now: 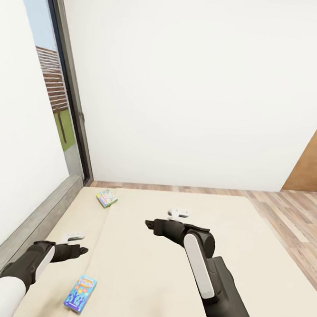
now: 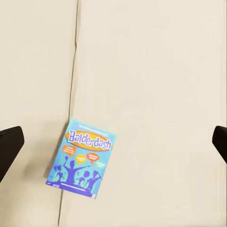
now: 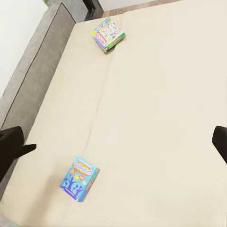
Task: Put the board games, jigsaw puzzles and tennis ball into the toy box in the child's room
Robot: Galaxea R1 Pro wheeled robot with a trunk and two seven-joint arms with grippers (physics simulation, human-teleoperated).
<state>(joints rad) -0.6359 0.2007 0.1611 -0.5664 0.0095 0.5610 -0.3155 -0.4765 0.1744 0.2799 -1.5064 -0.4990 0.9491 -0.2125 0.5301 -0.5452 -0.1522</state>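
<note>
Two board games lie flat on the beige bed. The blue one is near the bed's front left, just below and in front of my left gripper, which hovers open above it with its fingers spread wide. The green-white one sits at the bed's far left corner. My right gripper hangs open over the middle of the bed and holds nothing.
A low grey headboard runs along the bed's left side under a tall dark-framed window. Wood-plank floor lies right of the bed, with a brown door at the far right. A white wall stands behind.
</note>
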